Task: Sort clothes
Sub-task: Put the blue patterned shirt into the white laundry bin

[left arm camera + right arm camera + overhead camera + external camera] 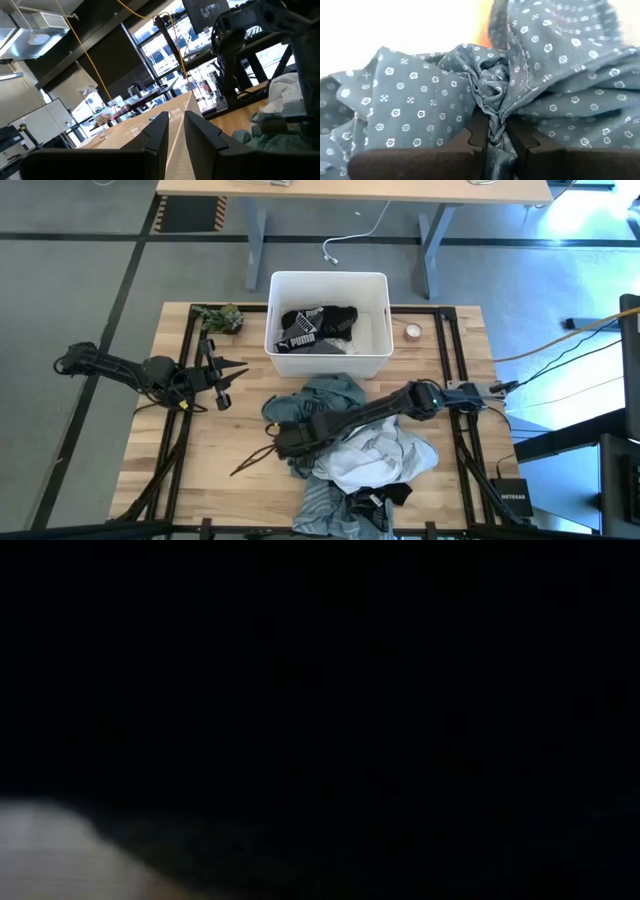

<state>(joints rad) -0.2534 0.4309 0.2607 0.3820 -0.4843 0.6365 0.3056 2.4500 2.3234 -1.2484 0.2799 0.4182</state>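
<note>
A pile of clothes lies on the near middle of the table: a teal dotted garment [335, 393], a white-grey one [375, 460], a blue-grey striped one [325, 508] and a black one [385, 498]. A black garment [318, 327] lies in the white bin [375, 290]. My right gripper [288, 442] reaches over the pile's left side and is shut on the teal dotted garment [420, 95]. My left gripper [220, 380] hovers at the table's left, empty, with a narrow gap between its fingers [176, 132]. The low view is dark. My right gripper pinches a bunched, gathered fold of the teal dotted garment [494, 107] between its two fingers, several layers thick. The arm comes from the table's right, slanting down. The cloth spreads out on both sides of the fingers, and the rest of it lies on the pile.
A small green potted plant [220, 317] sits at the far left, and a tape roll [412, 332] sits right of the bin. Dark cords [255, 458] trail from my right gripper toward the table's left. Bare wood shows at the near left [190, 470].
</note>
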